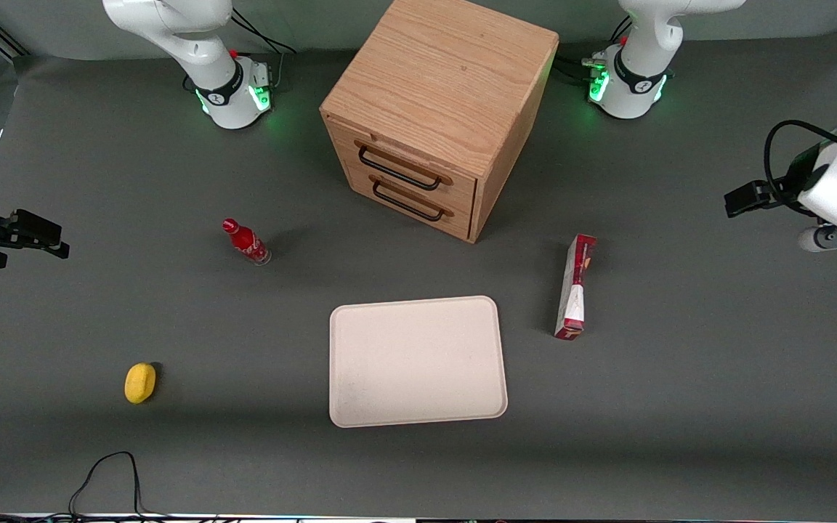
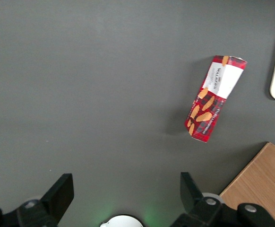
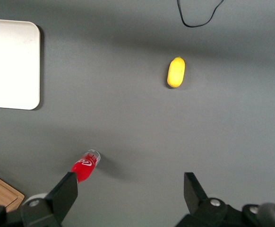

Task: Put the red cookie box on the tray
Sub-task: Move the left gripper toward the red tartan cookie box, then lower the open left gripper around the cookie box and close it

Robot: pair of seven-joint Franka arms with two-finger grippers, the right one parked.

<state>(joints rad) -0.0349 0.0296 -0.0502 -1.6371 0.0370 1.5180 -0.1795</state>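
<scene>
While the red cookie box (image 1: pixel 574 288) lies flat on the table just beside the beige tray (image 1: pixel 416 361), the gripper (image 2: pixel 124 189) hovers well apart, jaws open and empty.

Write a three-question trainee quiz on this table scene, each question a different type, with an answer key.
1. True or false: the red cookie box lies on the tray.
2. The gripper is: A) shut on the box, B) open above bare table, C) inside a drawer.
3. Fill in: the cabinet has ___ drawers.

Key: 1. False, it lies on the table beside the tray. 2. B. 3. Two.
</scene>
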